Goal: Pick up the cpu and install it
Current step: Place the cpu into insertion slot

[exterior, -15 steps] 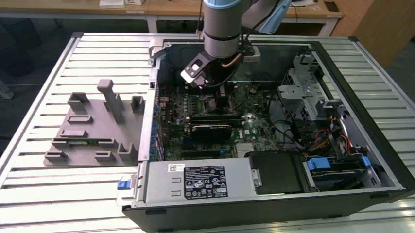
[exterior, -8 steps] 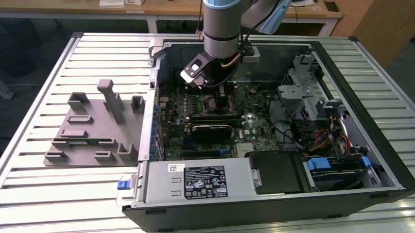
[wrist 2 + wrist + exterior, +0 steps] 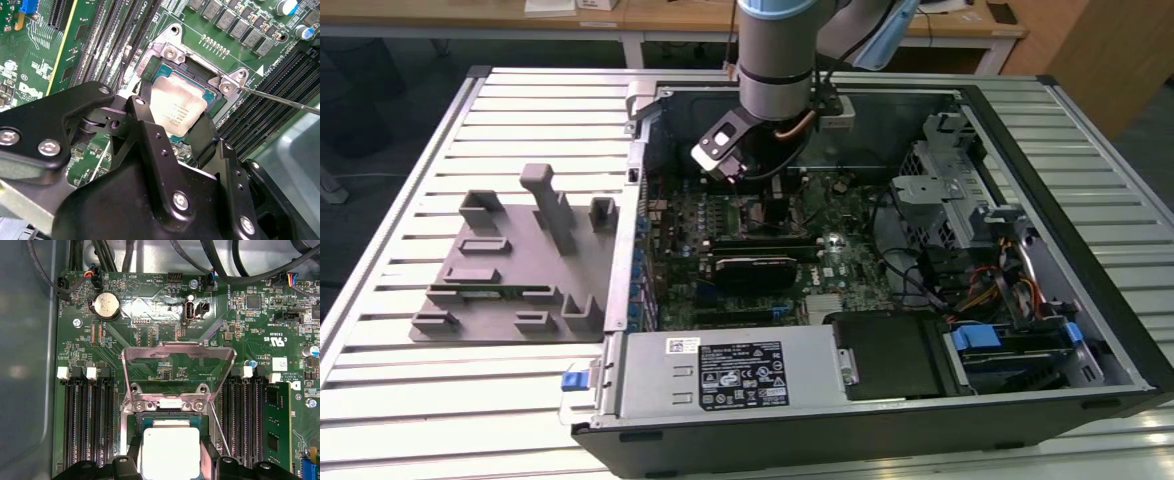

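The cpu point(image 3: 177, 102), a flat square chip with a silver-grey top, lies level in the motherboard socket point(image 3: 220, 95), also seen as cpu point(image 3: 170, 447) in the first wrist view. My gripper point(image 3: 172, 119) has its black fingers point(image 3: 145, 115) pressed against two opposite edges of the chip, shut on it. The first wrist view shows the gripper point(image 3: 170, 455) over the socket with the metal load plate point(image 3: 177, 362) flipped up and open. From the exterior view, the gripper point(image 3: 754, 178) reaches down into the open computer case point(image 3: 1014, 130) over the motherboard.
A thin retention lever point(image 3: 280, 97) sticks out beside the socket. Memory slots point(image 3: 82, 420) flank it on both sides. A black card point(image 3: 754, 265), power supply point(image 3: 720, 375) and drive cage point(image 3: 947, 200) crowd the case. A grey parts fixture point(image 3: 520, 260) sits at the exterior view's left.
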Motion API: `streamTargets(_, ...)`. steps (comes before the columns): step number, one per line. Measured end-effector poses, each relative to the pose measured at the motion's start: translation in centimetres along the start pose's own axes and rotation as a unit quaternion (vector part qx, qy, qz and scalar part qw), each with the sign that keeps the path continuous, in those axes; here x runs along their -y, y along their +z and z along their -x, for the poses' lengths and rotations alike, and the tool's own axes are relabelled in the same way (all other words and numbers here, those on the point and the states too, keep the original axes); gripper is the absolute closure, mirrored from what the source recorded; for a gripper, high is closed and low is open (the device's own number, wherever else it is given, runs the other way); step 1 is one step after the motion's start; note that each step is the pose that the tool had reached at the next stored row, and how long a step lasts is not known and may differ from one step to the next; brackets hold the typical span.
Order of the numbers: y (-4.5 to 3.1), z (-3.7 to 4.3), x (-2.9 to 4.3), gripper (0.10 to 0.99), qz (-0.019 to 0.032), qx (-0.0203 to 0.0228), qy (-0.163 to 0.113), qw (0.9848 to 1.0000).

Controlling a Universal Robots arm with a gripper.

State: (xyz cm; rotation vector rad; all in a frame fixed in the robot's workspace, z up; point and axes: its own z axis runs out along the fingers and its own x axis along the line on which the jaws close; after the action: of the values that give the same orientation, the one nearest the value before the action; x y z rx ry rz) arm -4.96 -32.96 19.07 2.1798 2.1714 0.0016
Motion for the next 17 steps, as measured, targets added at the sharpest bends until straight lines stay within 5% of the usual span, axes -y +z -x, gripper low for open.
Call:
streamTargets(3,0.04,-0.02,-0.01,0.537,0.0004,-0.0007,0.0,1.0)
streamTargets(4,-0.02,0.0,0.0,0.475,0.0,0.0,0.0,1.0)
streamTargets(5,-0.17,0.01,0.0,0.475,0.0,-0.0046,0.0,1.0)
streamTargets(9,-0.36,0.02,-0.01,0.475,0.0,-0.0096,0.001,1.0)
streamTargets(17,-1.27,0.06,-0.06,0.475,0.0,-0.0096,0.001,1.0)
